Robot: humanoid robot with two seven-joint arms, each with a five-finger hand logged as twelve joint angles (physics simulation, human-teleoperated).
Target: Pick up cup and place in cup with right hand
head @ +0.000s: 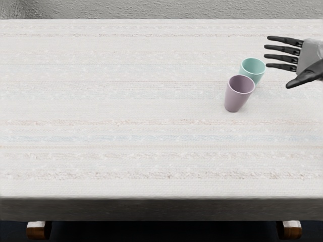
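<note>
While my right hand (307,59) hovers at the right side of the desk (126,101), its four dark fingers reach toward the left, spread and holding nothing, with the thumb held apart and nearer the viewer. Just beside my fingertips, a mint-green cup (252,67) stands upright, its open rim facing up and its lower front partly hidden by a mauve cup (238,96). That second cup, also upright and open at the top, stands nearer the desk's front edge and a little to the left; whether the two touch, I cannot tell. Faint pink and blue stripes cross the pale desktop, and a rough gray wall (161,9) rises behind.
</note>
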